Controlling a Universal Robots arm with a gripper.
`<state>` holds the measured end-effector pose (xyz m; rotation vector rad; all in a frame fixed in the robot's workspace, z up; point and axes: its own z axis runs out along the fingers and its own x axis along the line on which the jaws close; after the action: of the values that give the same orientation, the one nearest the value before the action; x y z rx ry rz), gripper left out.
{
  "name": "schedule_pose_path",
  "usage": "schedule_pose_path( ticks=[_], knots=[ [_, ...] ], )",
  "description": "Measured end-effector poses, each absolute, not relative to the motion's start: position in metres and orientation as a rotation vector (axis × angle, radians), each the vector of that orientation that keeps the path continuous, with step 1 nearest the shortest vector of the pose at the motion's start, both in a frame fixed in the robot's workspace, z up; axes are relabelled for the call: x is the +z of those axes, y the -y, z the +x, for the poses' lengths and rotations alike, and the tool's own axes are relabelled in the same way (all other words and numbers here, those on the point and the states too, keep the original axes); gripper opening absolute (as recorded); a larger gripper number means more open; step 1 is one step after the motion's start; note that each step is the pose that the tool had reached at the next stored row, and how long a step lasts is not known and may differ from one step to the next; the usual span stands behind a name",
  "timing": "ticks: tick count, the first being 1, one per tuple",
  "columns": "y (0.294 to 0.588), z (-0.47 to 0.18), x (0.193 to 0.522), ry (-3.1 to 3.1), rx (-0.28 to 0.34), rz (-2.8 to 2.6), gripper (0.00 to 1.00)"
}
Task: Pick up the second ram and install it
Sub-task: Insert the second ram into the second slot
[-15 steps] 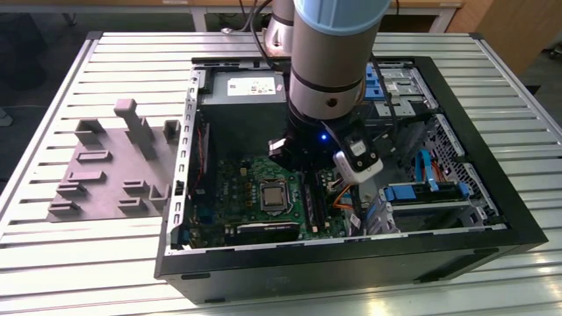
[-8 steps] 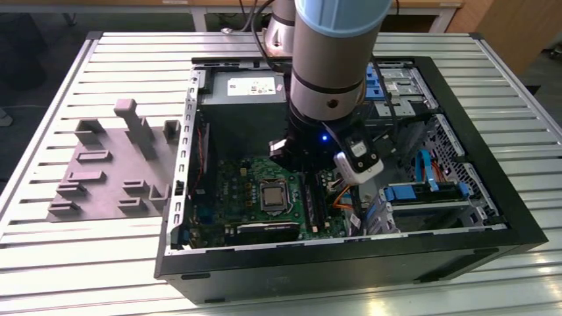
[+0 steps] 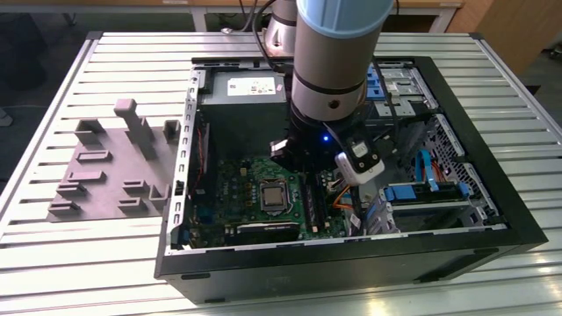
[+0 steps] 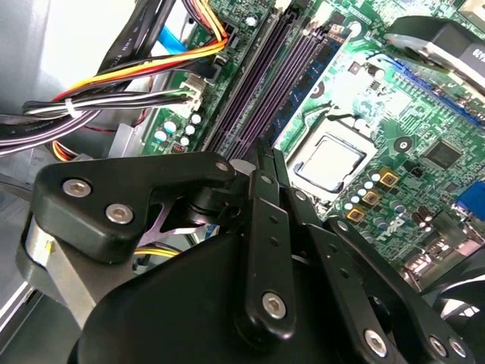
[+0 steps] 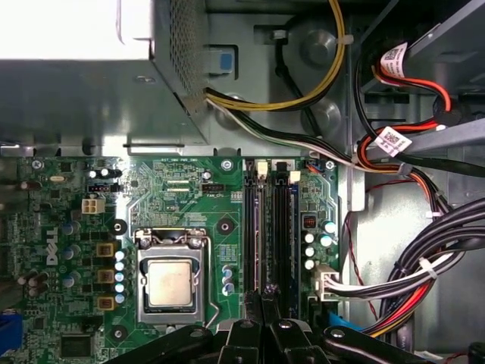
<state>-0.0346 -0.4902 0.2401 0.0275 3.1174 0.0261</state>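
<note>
My black gripper point(image 5: 267, 297): fingers pressed nearly together, tips directly over the long black memory slots point(image 5: 267, 227). The slots' long axis runs straight ahead of me. Thin dark blue-green memory stick: cannot tell whether pinched edge-on or seated.

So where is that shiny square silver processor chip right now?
In the first wrist view the silver square processor sits in its socket on the green motherboard, beside the long black memory slots, near the gripper.

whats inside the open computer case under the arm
Inside the computer case: a green motherboard with a bare processor, long black memory slots and cable bundles. The gripper hangs over the slots, covering their near ends.
</note>
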Motion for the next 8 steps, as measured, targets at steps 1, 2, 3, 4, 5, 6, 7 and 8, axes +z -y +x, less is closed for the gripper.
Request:
schedule_pose_path(
  ticks=[1, 2, 3, 4, 5, 6, 7, 8],
  knots=[
    [0.4902, -0.0344, 0.2399, -3.117, 0.026, 0.027, 0.11],
    [0.4902, -0.0342, 0.2398, -3.117, 0.026, 0.027, 0.11],
    [0.4902, -0.0341, 0.2397, -3.117, 0.026, 0.027, 0.11],
    [0.4902, -0.0339, 0.2395, -3.117, 0.026, 0.027, 0.11],
    [0.4902, -0.0337, 0.2394, -3.117, 0.026, 0.027, 0.11],
    [0.4902, -0.0334, 0.2392, -3.117, 0.026, 0.027, 0.11],
    [0.4902, -0.0332, 0.2391, -3.117, 0.026, 0.027, 0.11],
    [0.4902, -0.033, 0.2389, -3.117, 0.026, 0.027, 0.11]
  ],
)
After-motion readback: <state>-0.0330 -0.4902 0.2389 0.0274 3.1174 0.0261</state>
